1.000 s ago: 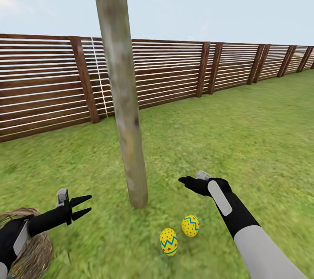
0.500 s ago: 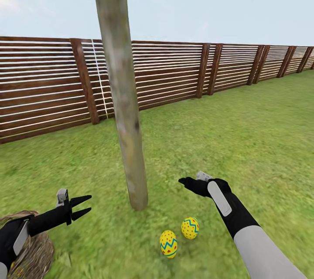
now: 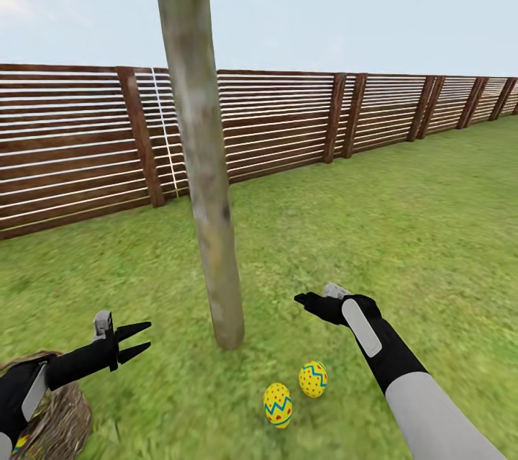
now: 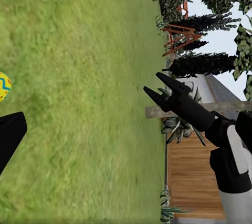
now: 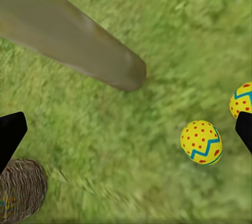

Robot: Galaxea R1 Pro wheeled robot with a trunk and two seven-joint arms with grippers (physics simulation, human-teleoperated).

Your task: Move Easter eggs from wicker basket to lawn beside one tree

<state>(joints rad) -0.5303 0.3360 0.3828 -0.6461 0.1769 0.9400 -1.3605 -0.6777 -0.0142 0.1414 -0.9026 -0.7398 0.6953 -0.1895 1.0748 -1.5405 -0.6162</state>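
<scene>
Lying on the mottled green lawn (image 3: 403,230) near the foot of the smooth pale grey-beige tree trunk (image 3: 208,230), we note two glossy yellow dotted eggs with blue-green zigzag bands (image 3: 278,404) (image 3: 313,379). A brown open-weave wicker basket (image 3: 61,420) sits under our left gripper (image 3: 133,342), jaws spread, empty. Right gripper (image 3: 306,298): jaws apart, empty. Possibly a third egg in the basket. Versus earlier, the whole view has shifted slightly; the eggs stay put.

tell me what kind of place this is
A fenced garden, outdoors: green lawn underfoot, a brown slatted fence behind under open sky, and a bare tree trunk with two eggs at its foot.
</scene>
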